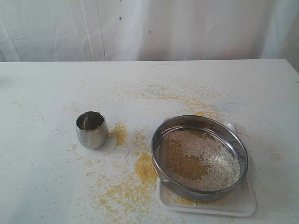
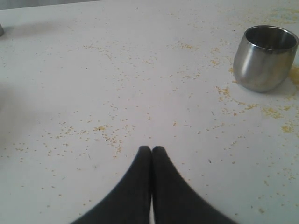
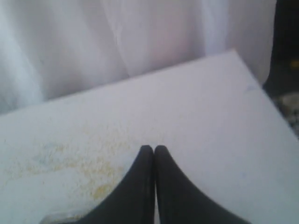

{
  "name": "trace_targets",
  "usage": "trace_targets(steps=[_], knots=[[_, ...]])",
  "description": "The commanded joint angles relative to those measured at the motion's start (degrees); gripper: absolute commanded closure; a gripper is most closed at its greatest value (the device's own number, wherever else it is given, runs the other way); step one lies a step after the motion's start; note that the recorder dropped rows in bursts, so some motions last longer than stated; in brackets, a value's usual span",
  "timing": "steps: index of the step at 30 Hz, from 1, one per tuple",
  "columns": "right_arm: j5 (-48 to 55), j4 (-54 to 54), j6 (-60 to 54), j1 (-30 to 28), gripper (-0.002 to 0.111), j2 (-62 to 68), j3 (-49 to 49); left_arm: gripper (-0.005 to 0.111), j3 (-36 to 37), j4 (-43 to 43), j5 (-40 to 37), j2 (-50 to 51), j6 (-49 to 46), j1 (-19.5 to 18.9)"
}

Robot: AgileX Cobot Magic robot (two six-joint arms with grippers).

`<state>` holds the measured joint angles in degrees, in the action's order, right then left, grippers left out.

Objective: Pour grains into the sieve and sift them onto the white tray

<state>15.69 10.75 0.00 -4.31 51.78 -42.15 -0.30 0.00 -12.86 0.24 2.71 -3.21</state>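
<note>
Judging by how things lie, the pouring looks done and the sifting is the step in hand or close to finished. The grains sit inside the sieve as a pale, coarse layer over a darker golden patch on the mesh. The sieve rests on the white tray, toward the right of the table in the exterior view, and a little yellow meal shows on the tray at its near edge. The steel cup stands upright well to the left of the sieve and appears empty. A good deal of spilled meal lies on the bare table between cup and tray. Neither arm appears in the exterior view. The left gripper is nearly closed, most likely with something thin between its jaws, hanging low over the speckled table, with the cup off to one side and apart from it. The right gripper is clamped on nothing, raised above the dusted far part of the table and facing the white curtain. If more sifting is wanted, a gripper would probably have to spread its jaws, come to the sieve's rim wall, take hold there and shake it level over the tray, so the fine meal falls onto the tray rather than the table.
</note>
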Motion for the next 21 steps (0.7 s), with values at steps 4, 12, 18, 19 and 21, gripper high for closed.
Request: trace_targets(steps=[4,12,18,19,21], knots=[[-7.6,-3.1,0.0,-0.3,0.108,-25.6,14.1,0.107,0.3,0.0,-0.1,-0.2,0.0,-0.1],[-9.7,-15.2,-10.4,-0.2,0.108,-37.7,21.7,0.107,0.3,0.0,-0.1,-0.2,0.0,-0.1],[-9.2,-11.1,-3.1,-0.2,0.108,-37.5,26.4,0.107,0.3,0.0,-0.1,-0.2,0.0,-0.1],[-12.5,-11.8,-5.3,-0.2,0.108,-37.5,27.6,0.107,0.3,0.0,-0.1,-0.2,0.0,-0.1],[-19.6,-12.1,-10.3,-0.2,0.108,-37.8,29.6,0.107,0.3,0.0,-0.1,-0.2,0.0,-0.1]])
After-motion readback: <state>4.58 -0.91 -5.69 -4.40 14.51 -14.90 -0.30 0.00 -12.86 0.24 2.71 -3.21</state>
